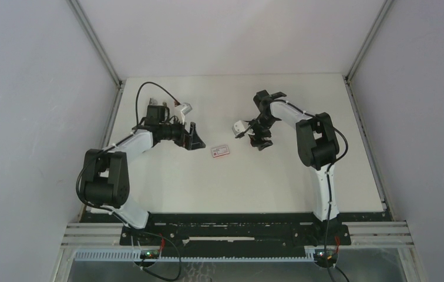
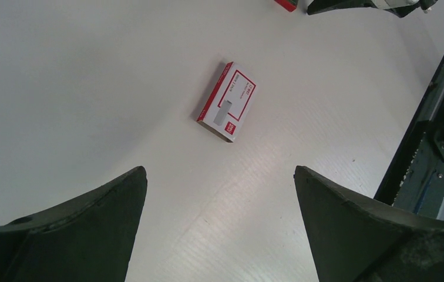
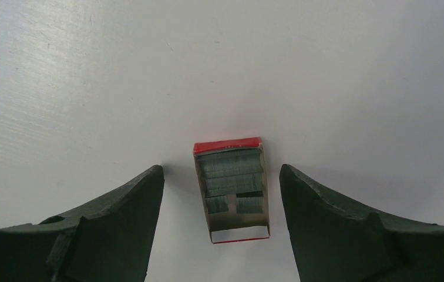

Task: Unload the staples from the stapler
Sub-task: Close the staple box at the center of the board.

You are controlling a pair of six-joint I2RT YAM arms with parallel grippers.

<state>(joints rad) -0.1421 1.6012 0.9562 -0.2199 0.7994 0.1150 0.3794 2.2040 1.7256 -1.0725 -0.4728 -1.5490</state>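
Staples are lying in strips in an open tray just beside the red-and-white box, the stapler is showing nowhere, and the left gripper is hanging wide open, empty, while the right gripper is only partly open down at the table top, leaving progress unclear.

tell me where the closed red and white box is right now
In the top view the red-and-white box lies flat near the middle of the table, between the left gripper and the right gripper, slightly nearer the arm bases than either.
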